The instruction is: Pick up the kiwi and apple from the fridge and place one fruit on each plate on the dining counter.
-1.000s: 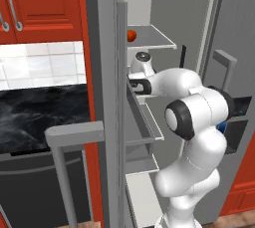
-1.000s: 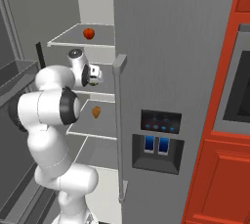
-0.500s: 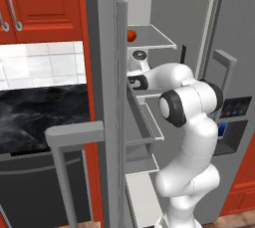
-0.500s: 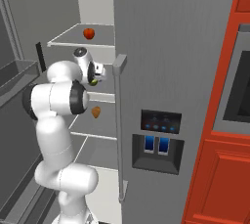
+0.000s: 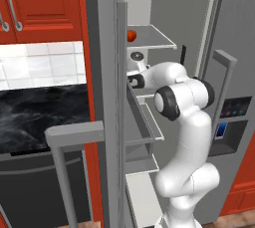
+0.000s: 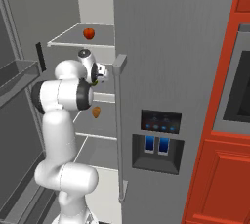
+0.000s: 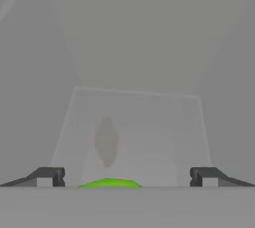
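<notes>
Left base view: the apple (image 5: 131, 35) sits on the upper shelf of the fridge (image 5: 234, 38), at upper centre, peeking past the door edge. The gripper (image 5: 130, 78) reaches in below it. The risk I'd judge here is a wrist or finger clipping the shelf lip and knocking fruit away.

Right base view: the apple (image 6: 89, 33) is at upper left; an orange-brown lump (image 6: 96, 112) lies lower.

Hand view: the jaws stand wide apart, holding nothing. The kiwi (image 7: 110, 182) is a green sliver at bottom centre, between the fingertips (image 7: 49, 175), probably just ahead; closing early could squirt it out.
</notes>
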